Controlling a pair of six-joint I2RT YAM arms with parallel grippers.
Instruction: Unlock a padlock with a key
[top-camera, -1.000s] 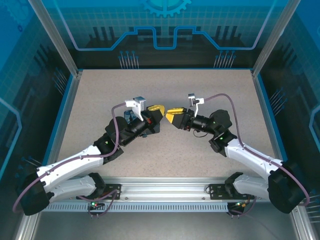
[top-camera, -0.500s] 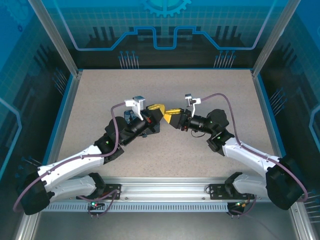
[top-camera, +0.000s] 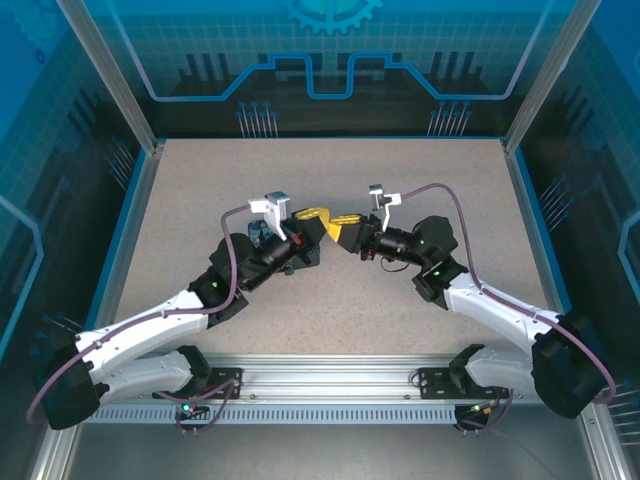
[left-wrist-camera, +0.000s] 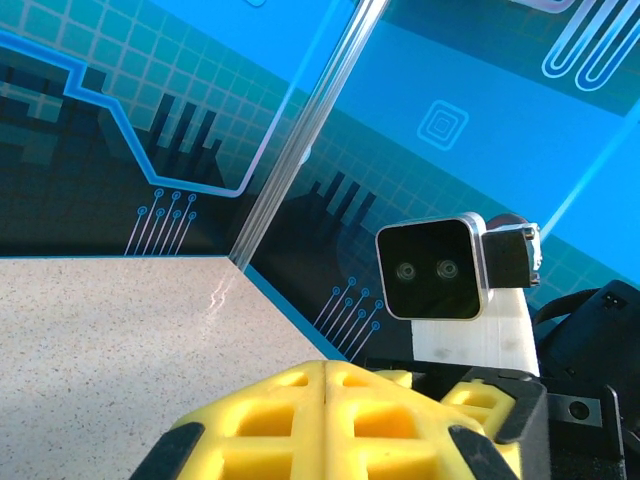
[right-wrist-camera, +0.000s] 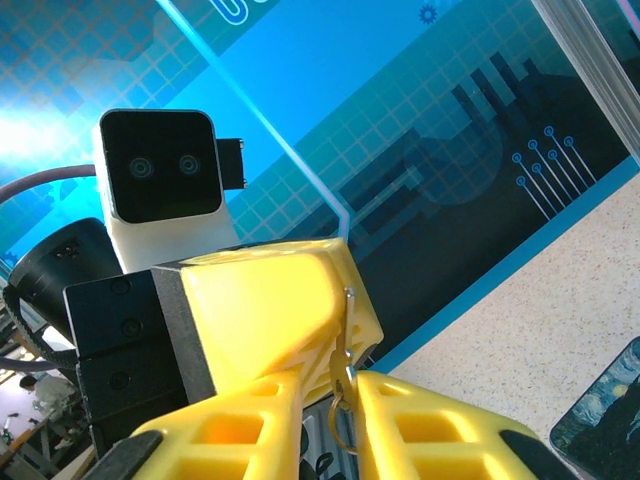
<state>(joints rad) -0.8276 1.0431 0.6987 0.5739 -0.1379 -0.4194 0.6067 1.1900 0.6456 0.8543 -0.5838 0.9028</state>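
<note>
Grey metal, the key (right-wrist-camera: 346, 340) is hanging toward 6 o'clock from the pressed-together yellow fingertips of the left gripper (top-camera: 318, 214), which is clamping it at 9 o'clock of the right gripper (top-camera: 342, 222), whose fingers (right-wrist-camera: 250, 420) are standing narrowly apart around it, grip unclear, above the tabletop (top-camera: 330, 170).

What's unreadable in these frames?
- Top view: left tool and right tool tips meet; whatever sits between is too small.
- Right wrist: metal sliver at the left tool's tip, key or padlock part unclear.
- Left wrist: own shut fingers hide any held thing.
- Right wrist: box cut off by corner.
</note>
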